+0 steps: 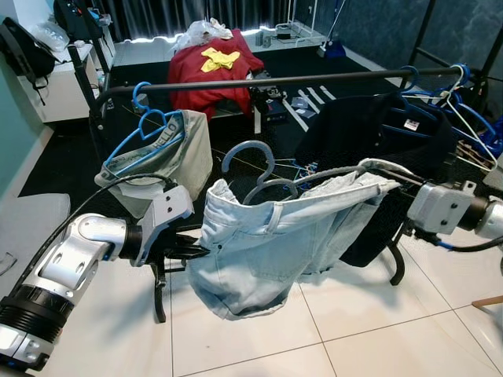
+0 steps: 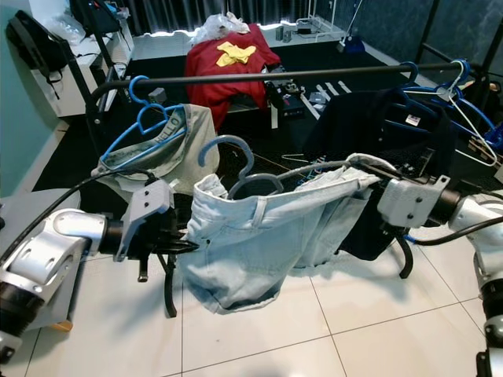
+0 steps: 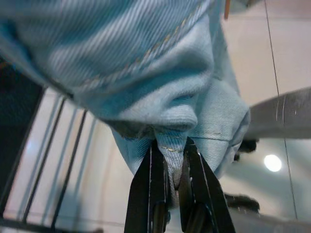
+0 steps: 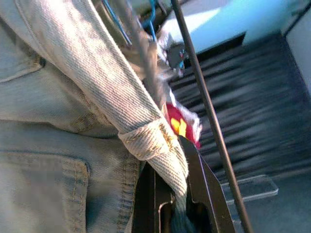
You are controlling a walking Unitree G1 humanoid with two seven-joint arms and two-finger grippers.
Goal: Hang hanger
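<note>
Light blue denim shorts (image 1: 267, 243) hang on a grey-blue hanger (image 1: 255, 161), held up between my two grippers in front of the black clothes rail (image 1: 259, 81). My left gripper (image 1: 196, 251) is shut on the shorts' left edge; its black fingers (image 3: 151, 187) pinch a fold of denim. At the right end of the waistband my right gripper (image 1: 402, 187) is shut on the denim (image 4: 160, 145). The hanger's hook stands free below the rail, not on it.
On the rail hang a blue hanger with a grey-green garment (image 1: 161, 149) at the left and a dark garment (image 1: 377, 141) with several blue and white hangers (image 1: 452, 94) at the right. A red cloth pile (image 1: 212, 67) lies behind. White tiled floor (image 1: 330, 330) lies below.
</note>
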